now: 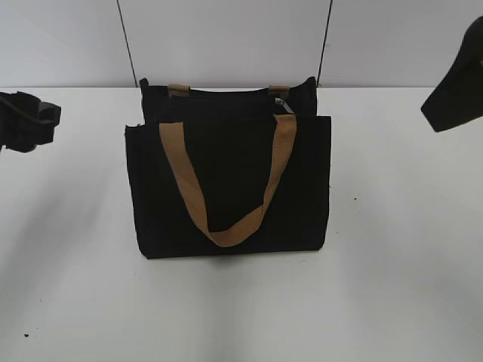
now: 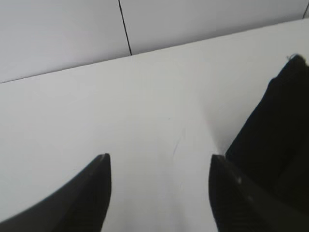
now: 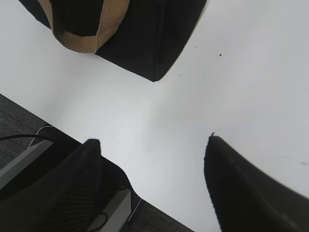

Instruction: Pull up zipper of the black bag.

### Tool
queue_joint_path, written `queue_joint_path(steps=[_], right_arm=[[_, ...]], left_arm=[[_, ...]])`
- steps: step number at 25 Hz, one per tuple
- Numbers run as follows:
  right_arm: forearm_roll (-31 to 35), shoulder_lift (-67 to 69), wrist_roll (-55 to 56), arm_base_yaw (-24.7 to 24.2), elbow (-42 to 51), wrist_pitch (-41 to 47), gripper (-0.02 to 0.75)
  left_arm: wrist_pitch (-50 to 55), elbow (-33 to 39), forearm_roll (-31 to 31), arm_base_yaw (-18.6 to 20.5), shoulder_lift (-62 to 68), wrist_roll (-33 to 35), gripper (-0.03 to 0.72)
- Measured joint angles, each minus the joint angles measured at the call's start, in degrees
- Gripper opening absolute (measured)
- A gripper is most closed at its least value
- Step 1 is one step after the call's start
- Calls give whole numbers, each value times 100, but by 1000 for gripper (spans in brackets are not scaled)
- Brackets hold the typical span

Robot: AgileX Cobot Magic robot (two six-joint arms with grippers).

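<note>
Presently: approach step, nothing grasped. Black bag (image 1: 230, 181) upright on the white counter (image 1: 392, 286); zipper (image 1: 226, 92) along its top edge, pull tab at the right end. Left gripper (image 2: 159, 169) and right gripper (image 3: 152, 154) flank the bag, fingers spread, empty. Next, seemingly: brace bag, pinch tab.

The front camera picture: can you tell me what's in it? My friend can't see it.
A black bag with a tan strap stands upright on a white table. Two dark robot grippers, left and right, hang at the picture's edges, touching nothing.
</note>
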Motion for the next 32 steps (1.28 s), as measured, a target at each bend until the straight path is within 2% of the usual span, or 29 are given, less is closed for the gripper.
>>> queue_joint_path(steps=[4, 7, 12, 17, 20, 23, 27, 32], right_arm=[[0, -122, 0, 0, 0, 6, 505], [0, -182, 0, 0, 5, 6, 505], [0, -365, 0, 0, 5, 6, 505], [0, -784, 0, 0, 20, 6, 560], [0, -1154, 0, 0, 20, 6, 574], [0, -1568, 21, 0, 31, 6, 578], [18, -2464, 76, 0, 547, -16, 578], [44, -3500, 85, 0, 1749, -11, 578]], left_arm=[[209, 0, -675, 0, 282, 921, 490], [623, 0, -1903, -91, 228, 2120, 490], [1692, -26, -4650, -614, -202, 4545, 490], [3093, -437, -7971, -1035, -929, 7510, 490], [3986, -733, -9373, -1103, -1455, 8555, 491], [4860, -825, -9897, -1117, -2042, 8850, 492], [5960, -837, -9985, -1117, -3099, 8947, 493], [6197, -808, -10018, -1117, -4270, 9039, 493]])
